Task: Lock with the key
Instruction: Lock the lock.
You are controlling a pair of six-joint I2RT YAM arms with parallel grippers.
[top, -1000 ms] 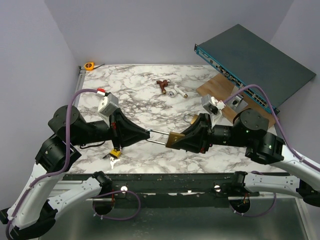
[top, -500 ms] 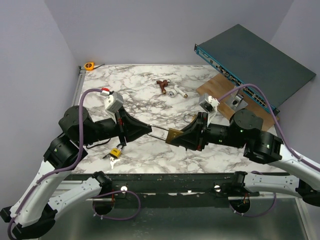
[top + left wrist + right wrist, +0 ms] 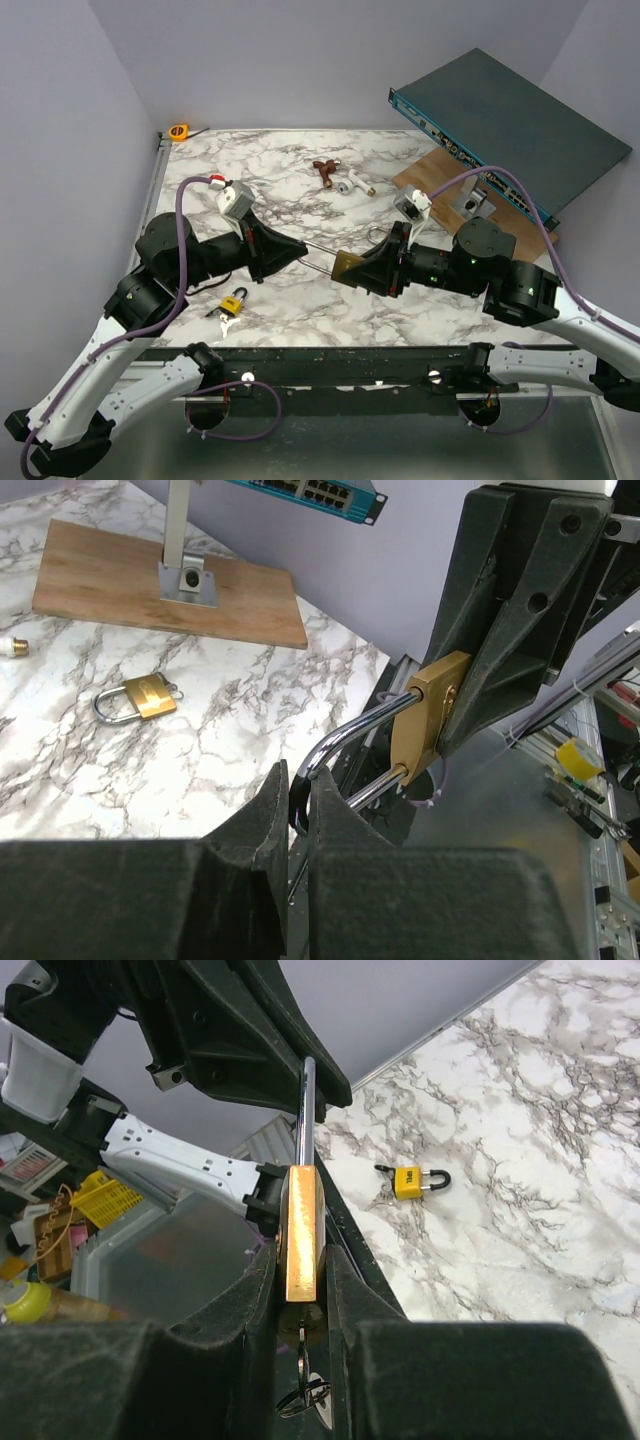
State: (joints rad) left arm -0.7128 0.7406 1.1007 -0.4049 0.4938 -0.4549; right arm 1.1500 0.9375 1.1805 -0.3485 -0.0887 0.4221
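A brass long-shackle padlock [image 3: 345, 265] is held in the air between both grippers. My left gripper [image 3: 300, 250] is shut on the bend of its steel shackle [image 3: 350, 730]. My right gripper [image 3: 356, 270] is shut on its brass body [image 3: 303, 1225]. A small silvery key [image 3: 305, 1355] on a ring sticks out of the bottom of the body, between the right fingers. A small yellow-and-black padlock [image 3: 235, 302] lies on the table near the front left, with tiny silvery keys [image 3: 224, 319] beside it. It also shows in the right wrist view [image 3: 414, 1182].
A second brass padlock [image 3: 140, 698] lies on the marble table [image 3: 280, 185] behind the right gripper. A wooden board [image 3: 150, 585] and a teal network switch [image 3: 500, 125] are at the back right. Small fittings [image 3: 340, 178] and an orange tape measure [image 3: 179, 131] lie at the back.
Both grippers have carried the brass padlock a little down and toward the back. The left arm has swung back, uncovering the small yellow padlock. Both grips are unchanged.
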